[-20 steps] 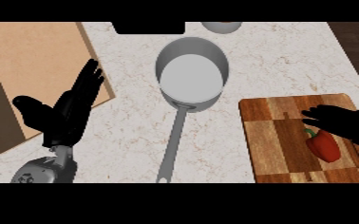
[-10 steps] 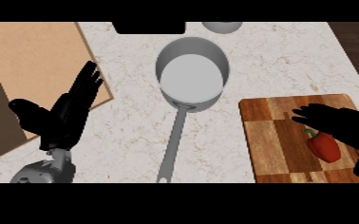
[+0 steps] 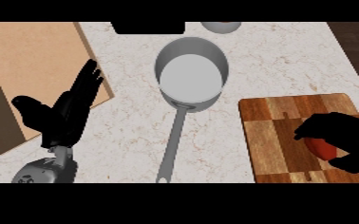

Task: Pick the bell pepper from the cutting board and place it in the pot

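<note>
A red bell pepper (image 3: 322, 148) lies on the wooden cutting board (image 3: 270, 137) at the lower right, mostly hidden. My right hand (image 3: 335, 132) covers it from above, fingers and thumb curled round it. The grey pot (image 3: 192, 74) stands in the middle of the counter, nothing inside, its long handle (image 3: 173, 141) pointing toward me. My left hand (image 3: 67, 111) stays open at the lower left, fingers straight and pointing up, well apart from the pot.
A light wooden surface (image 3: 38, 66) borders the marble counter on the left. A dark object (image 3: 148, 27) and a small bowl (image 3: 222, 26) sit at the far edge behind the pot.
My right hand has come down further over the bell pepper, hiding its green stem and most of its red. The left hand shifted only slightly.
</note>
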You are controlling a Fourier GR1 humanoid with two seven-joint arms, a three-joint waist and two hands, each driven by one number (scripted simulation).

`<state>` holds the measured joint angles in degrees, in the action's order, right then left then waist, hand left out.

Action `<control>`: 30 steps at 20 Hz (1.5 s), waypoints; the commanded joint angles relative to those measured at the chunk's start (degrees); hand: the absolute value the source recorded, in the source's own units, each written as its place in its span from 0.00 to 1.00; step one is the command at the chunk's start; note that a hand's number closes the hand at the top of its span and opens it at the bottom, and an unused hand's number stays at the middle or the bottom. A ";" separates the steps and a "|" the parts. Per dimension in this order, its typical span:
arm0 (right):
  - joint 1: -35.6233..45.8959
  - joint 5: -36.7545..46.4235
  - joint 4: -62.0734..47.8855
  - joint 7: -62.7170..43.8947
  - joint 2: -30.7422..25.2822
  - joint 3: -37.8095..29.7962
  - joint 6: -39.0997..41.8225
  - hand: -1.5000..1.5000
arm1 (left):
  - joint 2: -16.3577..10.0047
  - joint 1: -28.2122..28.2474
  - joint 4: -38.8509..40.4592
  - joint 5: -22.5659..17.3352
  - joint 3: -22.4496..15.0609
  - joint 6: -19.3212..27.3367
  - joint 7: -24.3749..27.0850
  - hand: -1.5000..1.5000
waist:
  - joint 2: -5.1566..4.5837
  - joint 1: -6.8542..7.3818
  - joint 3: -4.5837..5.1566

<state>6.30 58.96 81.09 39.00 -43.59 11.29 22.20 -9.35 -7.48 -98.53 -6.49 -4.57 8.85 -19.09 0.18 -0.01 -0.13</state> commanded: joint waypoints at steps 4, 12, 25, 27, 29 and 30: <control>1.83 1.36 -4.52 7.93 2.19 -2.02 -3.73 1.00 | 2.98 -1.10 4.90 2.22 -0.51 0.12 2.76 0.50 | -0.23 0.01 0.13; -3.91 -0.19 5.21 5.06 4.93 -4.91 -0.89 1.00 | 2.98 2.75 -0.89 2.21 -0.38 -1.60 0.28 0.50 | -0.09 -0.18 0.14; -12.16 1.77 15.86 -51.07 33.15 -21.11 -12.99 1.00 | 0.14 5.60 -1.98 2.10 5.21 1.65 -1.74 0.50 | 2.68 -10.39 1.07; -12.78 3.91 21.31 -55.81 37.14 -19.37 -14.89 1.00 | -0.14 6.20 -2.65 2.10 5.24 1.46 -1.87 0.50 | 2.72 -9.09 1.04; -12.71 6.77 28.01 -60.18 40.31 -16.25 -15.29 1.00 | -0.04 4.98 -2.56 1.68 5.19 1.24 -2.17 0.50 | 2.24 -8.11 1.02; -12.16 7.73 30.58 -61.87 42.06 -14.76 -15.61 1.00 | 0.06 6.89 -2.26 1.29 4.83 0.45 -1.59 0.50 | 2.38 -7.10 1.16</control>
<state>-5.66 63.13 102.46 -14.75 -7.68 -6.52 8.81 -9.31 -2.39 -101.94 -4.69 0.38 10.04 -20.59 2.86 -8.55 0.75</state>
